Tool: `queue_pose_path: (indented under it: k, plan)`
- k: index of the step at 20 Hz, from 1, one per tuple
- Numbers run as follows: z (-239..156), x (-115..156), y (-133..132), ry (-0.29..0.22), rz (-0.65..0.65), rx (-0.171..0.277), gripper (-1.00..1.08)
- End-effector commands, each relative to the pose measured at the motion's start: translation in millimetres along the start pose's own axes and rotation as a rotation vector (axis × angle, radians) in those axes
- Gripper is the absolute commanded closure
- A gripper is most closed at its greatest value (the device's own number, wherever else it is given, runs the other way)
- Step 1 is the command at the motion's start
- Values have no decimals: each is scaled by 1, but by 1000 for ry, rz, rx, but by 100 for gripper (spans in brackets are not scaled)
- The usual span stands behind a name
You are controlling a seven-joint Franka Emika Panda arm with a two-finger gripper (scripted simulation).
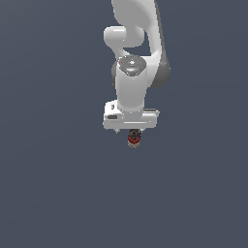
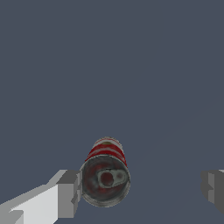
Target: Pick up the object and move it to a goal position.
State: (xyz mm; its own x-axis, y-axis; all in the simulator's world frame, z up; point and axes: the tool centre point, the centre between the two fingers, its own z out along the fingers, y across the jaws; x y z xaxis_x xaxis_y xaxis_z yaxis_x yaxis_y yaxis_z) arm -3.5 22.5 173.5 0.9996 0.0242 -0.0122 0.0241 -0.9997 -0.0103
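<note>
The object (image 1: pixel 134 139) is a tiny stubby can, dark with red and whitish bands. In the exterior view it stands right under the white gripper block. My gripper (image 1: pixel 132 131) points straight down over it. In the wrist view the can (image 2: pixel 105 175) shows from above, with its dark lid and red band. It stands between the fingers of my gripper (image 2: pixel 141 189). One grey finger (image 2: pixel 70 192) is right beside the can. The other finger (image 2: pixel 213 187) stands well apart from it. The jaws are open.
A plain dark grey-blue floor (image 1: pixel 53 184) surrounds the can in both views. The white arm (image 1: pixel 133 58) rises above the gripper. No other objects or markers show.
</note>
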Motion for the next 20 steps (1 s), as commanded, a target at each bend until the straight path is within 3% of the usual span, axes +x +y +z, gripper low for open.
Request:
queue_pose_path:
  k: [1,11,20]
  plan:
    - [0,0,0,0,0,0,-92]
    - [4,0,-3,3,-9,28,-92]
    - [14,-8,-9,5,-38,17,-92]
